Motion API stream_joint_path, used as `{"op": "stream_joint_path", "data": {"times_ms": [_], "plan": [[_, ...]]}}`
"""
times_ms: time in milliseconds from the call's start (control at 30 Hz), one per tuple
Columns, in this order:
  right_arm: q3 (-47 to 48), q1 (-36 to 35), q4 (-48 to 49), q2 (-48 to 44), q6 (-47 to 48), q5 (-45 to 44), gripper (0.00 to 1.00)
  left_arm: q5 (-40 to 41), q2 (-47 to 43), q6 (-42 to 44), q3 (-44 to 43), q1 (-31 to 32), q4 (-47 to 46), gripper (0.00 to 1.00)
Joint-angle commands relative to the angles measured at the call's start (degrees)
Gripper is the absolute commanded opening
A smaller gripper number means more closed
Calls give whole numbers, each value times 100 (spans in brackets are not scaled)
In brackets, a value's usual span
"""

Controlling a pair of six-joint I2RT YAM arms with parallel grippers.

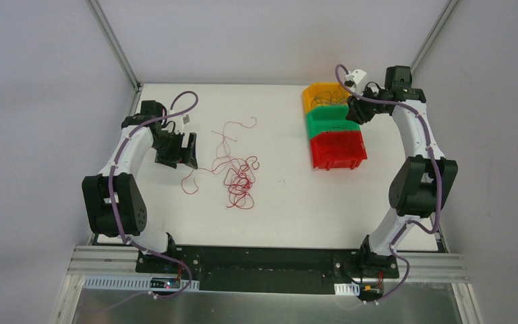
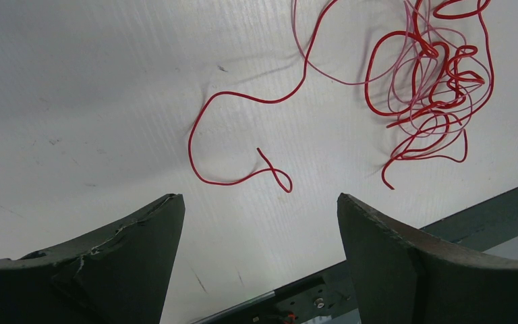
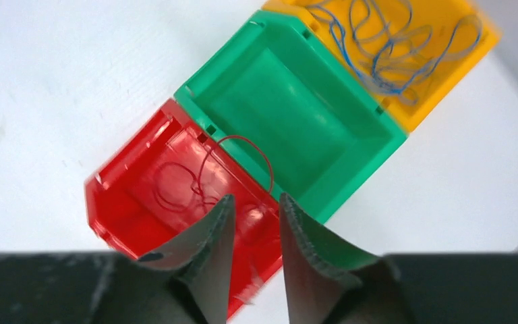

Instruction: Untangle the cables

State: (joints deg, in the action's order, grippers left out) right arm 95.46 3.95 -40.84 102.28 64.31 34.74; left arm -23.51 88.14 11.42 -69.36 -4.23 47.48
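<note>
A tangle of thin red cables [image 1: 241, 181] lies on the white table left of centre, with loose strands running toward the back. In the left wrist view the tangle [image 2: 432, 74] sits at upper right, and one curly red strand [image 2: 191, 138] trails toward my left gripper [image 2: 260, 197]. That gripper [image 1: 190, 152] is open, empty and just left of the pile. My right gripper [image 3: 256, 197] hovers over the bins at the back right, jaws a little apart with nothing between them. Below it a red cable [image 3: 243, 137] lies in the red bin [image 3: 131, 142], one loop over the green bin's edge.
Three bins stand in a row at the back right: yellow [image 1: 320, 94], green [image 1: 330, 121] and red [image 1: 337, 150]. The yellow bin [image 3: 445, 88] holds several blue cables [image 3: 384, 47]. The green bin [image 3: 297, 108] looks empty. The table's metal front rail [image 2: 378, 270] runs well in front of my left gripper.
</note>
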Motion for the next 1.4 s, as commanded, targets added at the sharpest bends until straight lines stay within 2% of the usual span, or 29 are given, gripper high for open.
{"op": "stream_joint_path", "data": {"times_ms": [0, 133, 267, 667, 967, 1100, 1233, 1367], "plan": [[-45, 69, 436, 116, -3246, -683, 30, -40, -92, 76, -20, -56, 156, 86], [-883, 65, 1323, -268, -4496, -1239, 36, -38, -80, 74, 2, -65, 156, 86], [-1037, 25, 1542, -193, -4977, -1915, 37, -56, -60, 43, -54, -69, 156, 86], [-925, 38, 1464, 290, -5389, -1665, 35, -28, -101, 16, -22, -65, 152, 86], [-1021, -39, 1311, 405, -5296, -1558, 34, -9, -92, 27, -24, -67, 156, 86], [-1058, -61, 1216, 402, -5217, -1554, 26, -22, -75, 23, -23, -65, 157, 86], [-1100, -52, 1021, 238, -5073, -1445, 7, -5, -104, 44, 1, -68, 163, 86], [-1165, -39, 782, 104, -4902, -1433, 0, -18, -96, 52, -5, -69, 153, 86]]}}
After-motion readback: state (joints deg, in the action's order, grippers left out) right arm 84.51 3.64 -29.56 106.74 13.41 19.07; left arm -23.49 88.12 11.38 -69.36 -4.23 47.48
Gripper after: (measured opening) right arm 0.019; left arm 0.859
